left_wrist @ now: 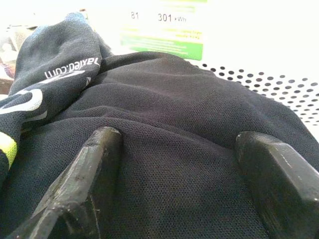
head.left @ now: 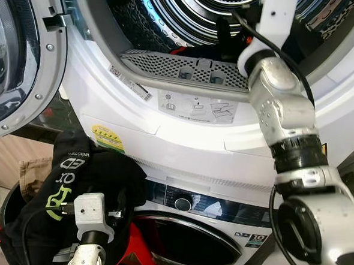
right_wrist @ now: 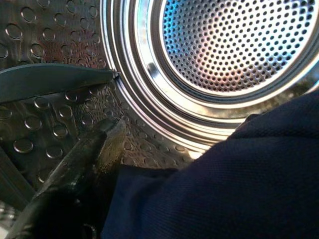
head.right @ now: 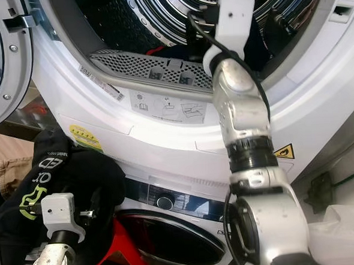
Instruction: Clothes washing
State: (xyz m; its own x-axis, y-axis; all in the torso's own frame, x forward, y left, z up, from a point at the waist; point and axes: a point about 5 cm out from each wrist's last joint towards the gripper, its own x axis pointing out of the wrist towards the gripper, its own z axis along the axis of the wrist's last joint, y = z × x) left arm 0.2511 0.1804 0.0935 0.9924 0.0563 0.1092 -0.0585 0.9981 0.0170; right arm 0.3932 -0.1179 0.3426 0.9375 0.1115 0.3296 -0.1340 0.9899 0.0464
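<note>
A black garment (head.left: 78, 180) with white and green lettering is bunched at the lower left, below the upper machine's opening. My left gripper (left_wrist: 184, 144) is open, its two black fingers (left_wrist: 94, 169) spread wide and pressed into that cloth. My right arm (head.left: 280, 102) reaches up into the upper machine's steel drum (right_wrist: 234, 50). Inside the drum my right gripper (right_wrist: 194, 149) is open. One finger (right_wrist: 99, 149) stands bare against the dimpled wall, and a dark blue garment (right_wrist: 239, 189) lies over the other side.
The upper machine's round door (head.left: 10, 58) hangs open at the left. A perforated lint filter (head.left: 185, 66) lines the opening's lower lip. Below sits a second machine with a knob (head.left: 182, 203) and a shut glass door (head.left: 190, 243). A red stool (head.left: 139, 255) stands in front.
</note>
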